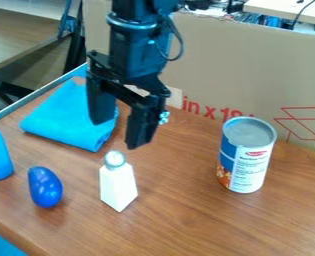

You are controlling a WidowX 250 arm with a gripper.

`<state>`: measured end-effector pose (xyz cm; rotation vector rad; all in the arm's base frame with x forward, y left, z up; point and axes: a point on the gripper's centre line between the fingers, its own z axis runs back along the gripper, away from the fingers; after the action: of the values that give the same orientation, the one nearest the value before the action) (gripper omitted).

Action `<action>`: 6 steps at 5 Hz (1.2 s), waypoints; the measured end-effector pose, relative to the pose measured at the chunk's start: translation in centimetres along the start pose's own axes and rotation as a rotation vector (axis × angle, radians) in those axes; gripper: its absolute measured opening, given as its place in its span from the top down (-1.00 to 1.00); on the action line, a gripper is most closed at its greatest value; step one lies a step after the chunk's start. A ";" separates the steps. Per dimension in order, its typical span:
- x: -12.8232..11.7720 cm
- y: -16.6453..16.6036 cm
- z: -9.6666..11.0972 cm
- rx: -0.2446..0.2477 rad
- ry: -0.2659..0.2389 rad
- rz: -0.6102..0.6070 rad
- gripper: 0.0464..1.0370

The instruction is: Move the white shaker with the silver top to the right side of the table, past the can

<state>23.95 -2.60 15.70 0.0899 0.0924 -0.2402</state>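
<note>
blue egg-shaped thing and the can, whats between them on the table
In the camera view, the white shaker stands between the blue egg-shaped thing and the can.

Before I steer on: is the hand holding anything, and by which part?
Nothing is held: the hand hangs open, its fingers apart, near the white bottle and blue cloth.
</note>
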 end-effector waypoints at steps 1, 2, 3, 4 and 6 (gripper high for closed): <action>0.3 2.2 -1.8 0.034 0.041 0.029 -0.93; 0.4 3.1 -2.4 0.038 0.031 0.021 -0.93; 1.0 2.8 -4.6 0.014 0.062 -0.007 -0.93; 1.8 2.2 -6.1 -0.027 0.071 -0.028 -0.93; 2.6 2.1 -9.5 -0.037 0.180 -0.019 -0.85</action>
<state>26.18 -0.23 6.18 0.0737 0.2770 -0.2493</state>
